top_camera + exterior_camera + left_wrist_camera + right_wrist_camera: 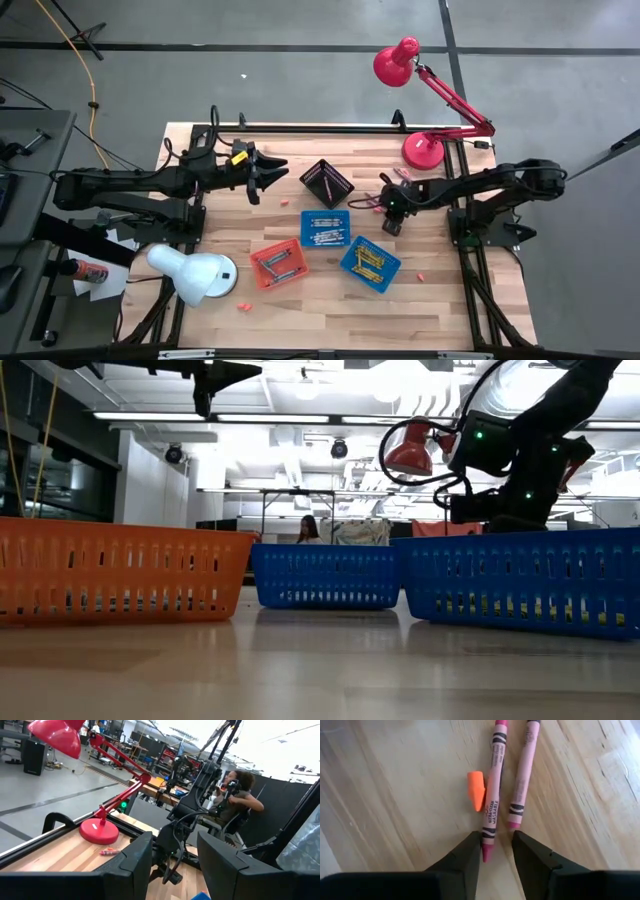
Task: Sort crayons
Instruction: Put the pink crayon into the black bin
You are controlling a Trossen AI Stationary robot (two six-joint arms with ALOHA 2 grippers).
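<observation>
Pink crayon (491, 795) tip lies between the right tool's (496, 851) fingers.

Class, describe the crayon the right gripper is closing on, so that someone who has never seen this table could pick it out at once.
Start at the red lamp's base on the wooden table; just in front of it the right gripper points down at two pink crayons lying side by side. The target crayon has its tip between the fingers. Unlike the other pink crayon, it touches a short orange stub.
</observation>
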